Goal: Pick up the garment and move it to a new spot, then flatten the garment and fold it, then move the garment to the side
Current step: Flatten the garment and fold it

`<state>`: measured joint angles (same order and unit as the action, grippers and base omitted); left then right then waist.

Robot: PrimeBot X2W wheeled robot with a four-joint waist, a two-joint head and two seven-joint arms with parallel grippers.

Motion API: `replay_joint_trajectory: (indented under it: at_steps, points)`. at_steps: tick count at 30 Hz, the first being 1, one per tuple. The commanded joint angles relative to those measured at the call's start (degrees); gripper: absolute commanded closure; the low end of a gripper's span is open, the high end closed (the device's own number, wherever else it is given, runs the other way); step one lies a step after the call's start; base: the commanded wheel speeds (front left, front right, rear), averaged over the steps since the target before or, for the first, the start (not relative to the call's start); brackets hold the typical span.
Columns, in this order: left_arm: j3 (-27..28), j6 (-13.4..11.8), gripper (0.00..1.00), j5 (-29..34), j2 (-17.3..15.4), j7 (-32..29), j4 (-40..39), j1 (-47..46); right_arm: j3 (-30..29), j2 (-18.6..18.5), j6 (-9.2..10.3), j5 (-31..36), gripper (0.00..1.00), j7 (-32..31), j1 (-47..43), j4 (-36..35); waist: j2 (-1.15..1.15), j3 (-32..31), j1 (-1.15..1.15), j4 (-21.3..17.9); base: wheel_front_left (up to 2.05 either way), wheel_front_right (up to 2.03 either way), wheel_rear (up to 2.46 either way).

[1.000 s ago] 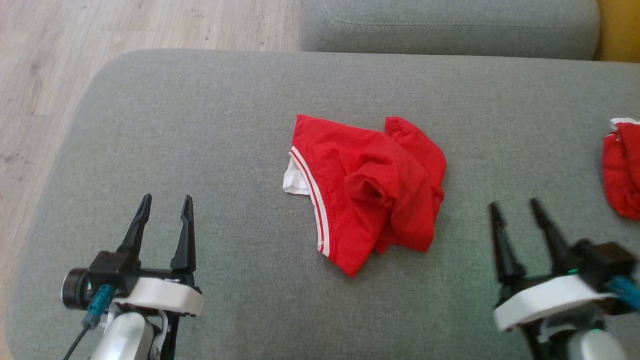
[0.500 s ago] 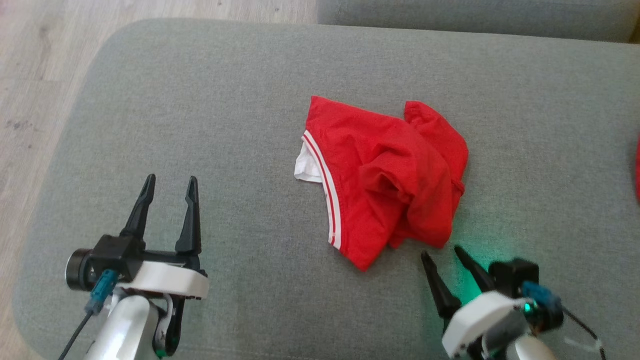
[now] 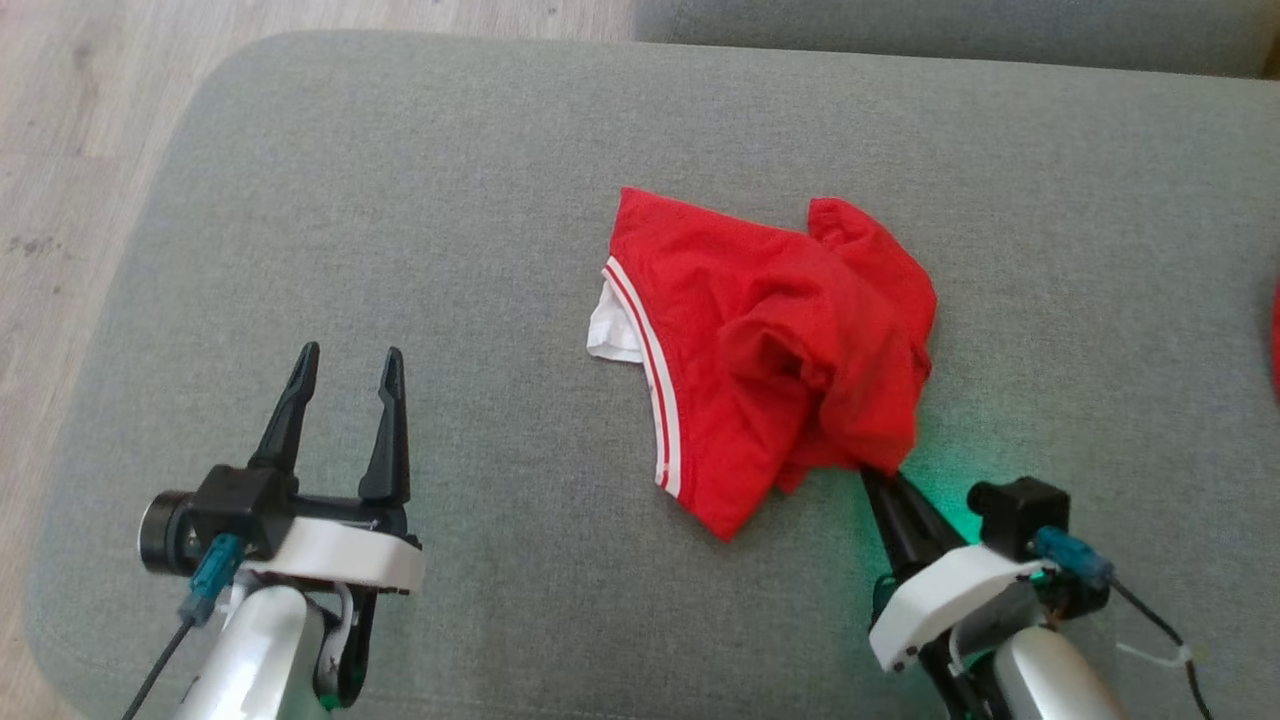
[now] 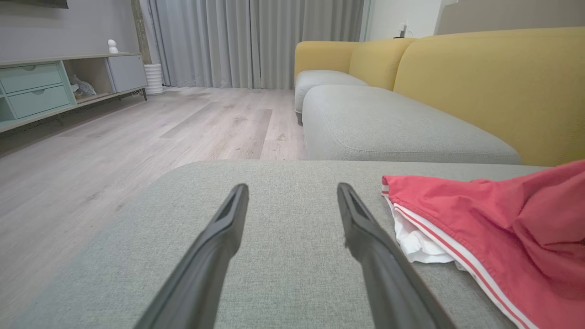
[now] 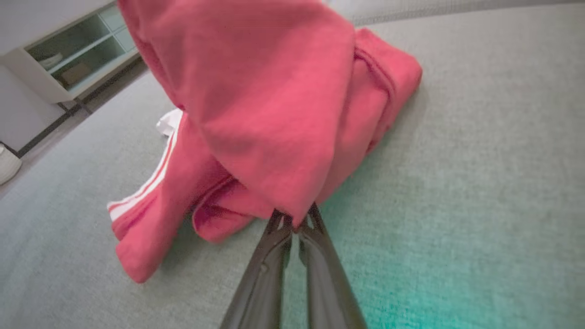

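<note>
Crumpled red garment [image 3: 770, 360], white-striped edge, corner lifted

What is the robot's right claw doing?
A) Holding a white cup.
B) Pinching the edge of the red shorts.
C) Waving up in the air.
B: the right claw is shut on a lifted edge of the red shorts.

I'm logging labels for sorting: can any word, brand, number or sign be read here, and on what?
None can be read.
The red garment shows white stripes and a white inner piece, with no legible print.
The grey cushion and the cabinet bear no writing.
</note>
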<state>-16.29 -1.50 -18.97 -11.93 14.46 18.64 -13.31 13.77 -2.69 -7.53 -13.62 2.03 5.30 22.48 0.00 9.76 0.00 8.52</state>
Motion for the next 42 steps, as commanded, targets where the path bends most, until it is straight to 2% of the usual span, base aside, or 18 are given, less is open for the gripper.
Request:
replay_joint_trajectory:
  at_steps: [1, 6, 12, 17, 21, 24, 31, 37, 42]
  points:
    - [2.70, 0.07, 0.00, 0.75, -0.78, 0.53, -1.35, -2.24, 1.07, -0.19, 0.04, -0.19, 1.00, 1.17, 1.53, -2.72, 0.00, -0.19, 0.00, -0.08, 0.00, 0.00, 0.00]
    - [3.32, 0.14, 0.00, 1.43, -0.39, 0.53, -1.43, -1.64, 0.48, -0.19, 0.04, 2.40, 1.00, -0.90, -2.26, -12.61, 0.00, -0.72, 0.00, -0.77, 0.00, 0.00, 0.00]
    - [3.72, 0.32, 0.00, 2.06, -0.37, 0.53, -1.30, -1.39, 1.71, -1.45, 0.04, 5.25, 1.00, -5.96, -5.94, -29.52, 0.00, -0.75, 0.00, -2.05, 0.00, 0.00, 0.00]
    - [3.91, 0.39, 0.00, 2.54, -0.10, 0.53, -1.11, -1.65, 2.84, -3.80, 0.04, 5.26, 1.00, -9.41, -4.85, -41.35, 0.00, -1.16, 0.00, -2.58, 0.00, 0.00, 0.00]
    - [3.80, 0.69, 0.00, 2.90, 0.31, 0.53, -0.96, -1.79, 2.69, -5.00, 0.04, 4.80, 1.00, -11.60, -1.83, -46.22, 0.00, -1.52, 0.00, -2.47, 0.00, 0.00, 0.00]
    - [3.39, 1.13, 0.00, 3.24, 0.74, 0.53, -0.73, -2.09, 1.56, -5.53, 0.04, 4.28, 1.00, -12.76, 0.45, -46.27, 0.00, -1.59, 0.00, -1.71, 0.00, 0.00, 0.00]
    - [2.38, 2.02, 0.00, 4.04, 1.74, 0.53, -0.29, -3.11, -1.19, -5.91, 0.04, 2.79, 1.00, -13.10, 3.70, -39.99, 0.00, -0.62, 0.00, 0.83, 0.00, 0.00, 0.00]
    - [1.51, 2.68, 0.00, 4.88, 2.81, 0.53, -0.14, -4.51, -2.42, -6.16, 0.04, 1.58, 1.00, -12.45, 6.86, -31.48, 0.00, 2.04, 0.00, 3.79, 0.00, 0.00, 0.00]
    - [1.06, 3.30, 0.00, 5.47, 3.76, 0.53, 0.06, -5.72, -3.12, -6.44, 0.04, 0.35, 1.00, -11.43, 11.36, -21.03, 0.00, 4.33, 0.00, 5.61, 0.00, 0.00, 0.00]
